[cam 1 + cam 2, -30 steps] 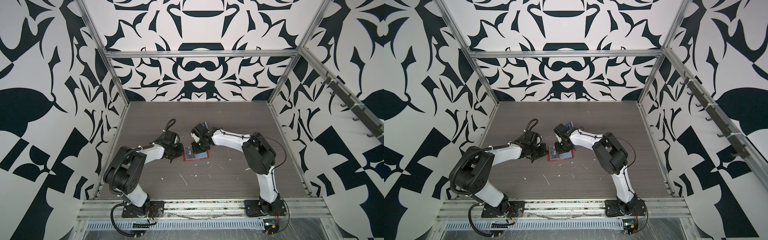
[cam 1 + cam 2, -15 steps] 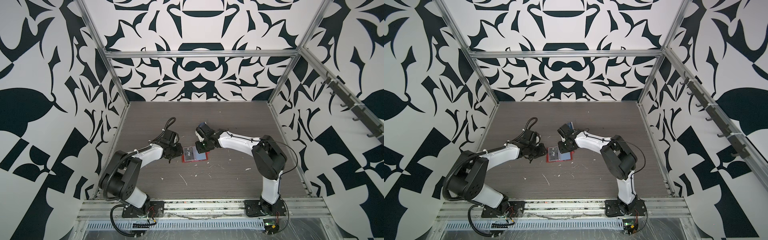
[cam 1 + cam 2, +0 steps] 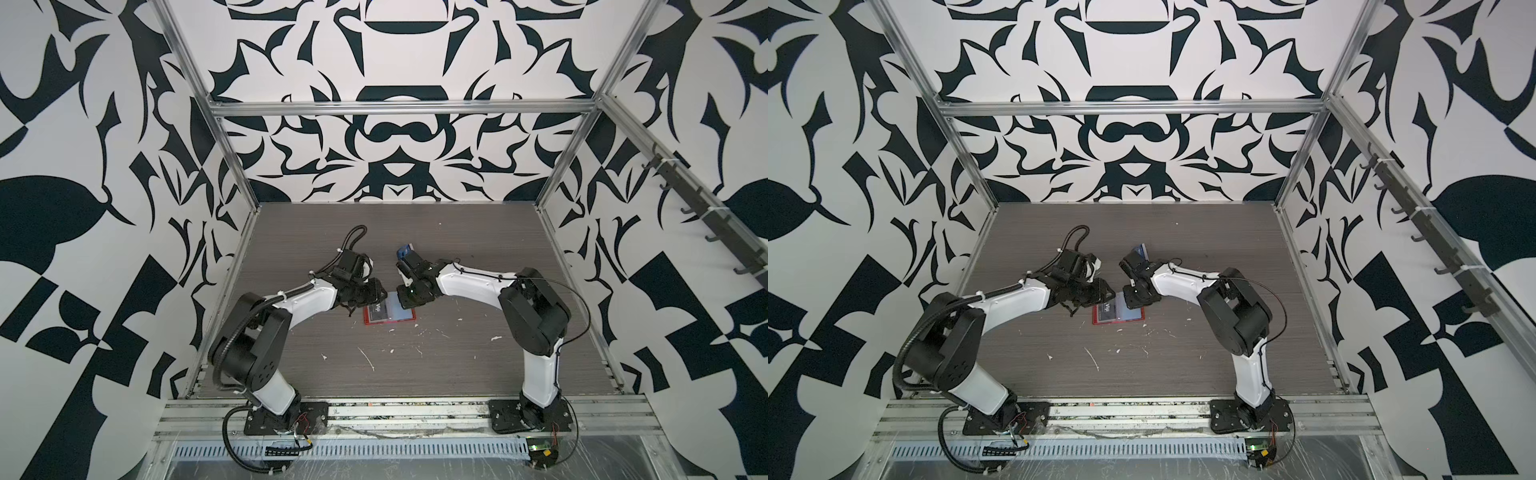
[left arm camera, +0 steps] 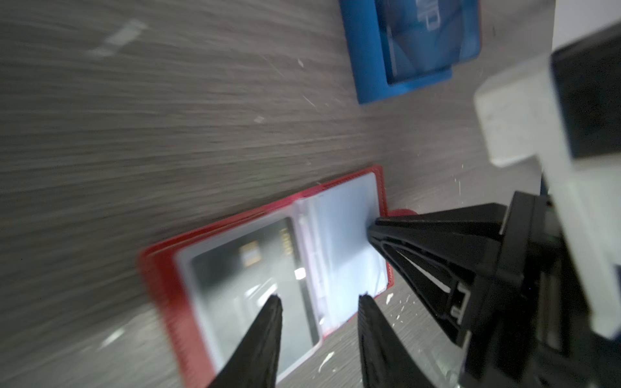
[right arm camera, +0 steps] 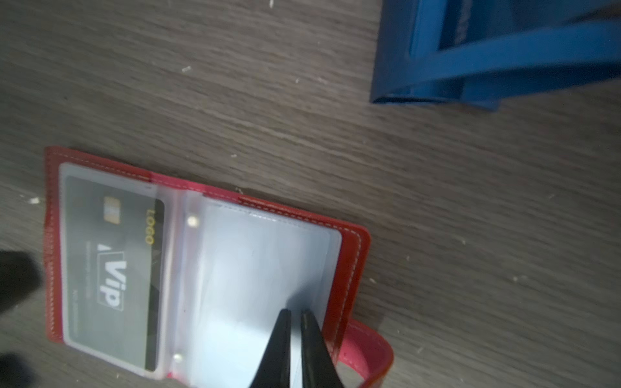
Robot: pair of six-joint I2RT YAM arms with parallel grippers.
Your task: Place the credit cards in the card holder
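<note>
Red leather-like booklet card holder — open on the grey desk.
Over it the left claw stands apart, the right claw nearly together on its clear sleeve — pressing may skid it.

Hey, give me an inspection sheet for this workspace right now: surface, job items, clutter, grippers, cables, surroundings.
Surface: grey wood-grain table, dotted with white flecks.
Job's things: red card holder lies open; dark Vip card sleeved; blue card stands in blue rack.
Clutter: nothing seen beyond the flecks.
Grippers: left gripper open over the holder; right gripper fingers nearly together at the pale page, grip unclear.
Cables: black hose loops over left arm; thin cable arcs by right arm.
Surroundings: patterned walls, aluminium frame, hook rail.
</note>
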